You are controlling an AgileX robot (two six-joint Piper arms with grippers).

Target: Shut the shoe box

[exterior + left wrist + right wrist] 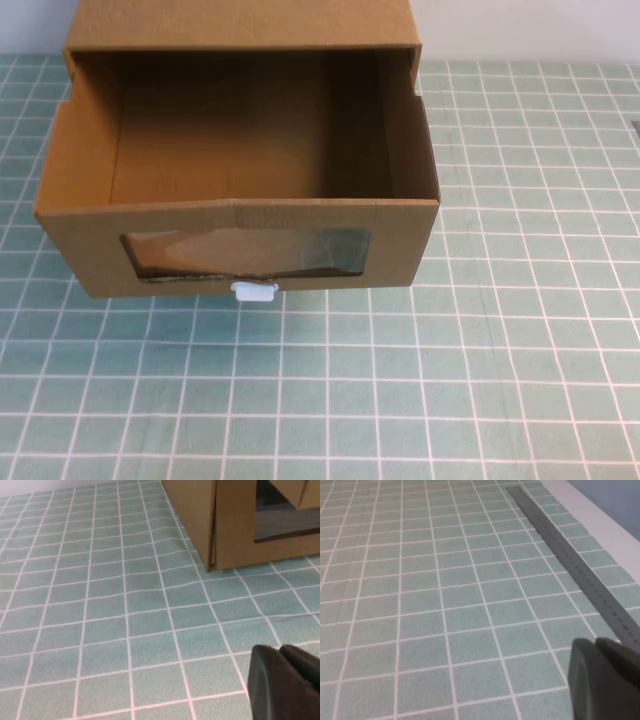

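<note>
The shoe box [240, 180] is sitting at abt 11 o'clock in the high view, on the far side of the table, a bit left of centre, w/ its drawer pulled well out toward the robot. The drawer's inside is showing as bare cardboard, nothing in it. The front panel is facing the robot, w/ the clear window [245, 252] in it and the small white pull tab [252, 291] hanging just below the window at the panel's lower edge. The outer sleeve [240, 22] is sticking out behind the drawer at 12 o'clock, touching the view's top edge. The box is resting on a green checked cloth [480, 380] w/ white grid lines, which is covering the table; the cloth is lying bare from 3 to 9 o'clock in front of the panel. Neither arm is showing in the high view. The left gripper [285, 682] is showing only as a dark tip in the left wrist view, hovering over the cloth, w/ the box's front corner [220, 535] well apart from it; can't tell how wide its fingers are standing. The right gripper [602, 677] is likewise just a dark tip over the cloth in the right wrist view, near a long metal ruler [570, 560] lying flat beside the cloth's edge; its opening can't be told either.
</note>
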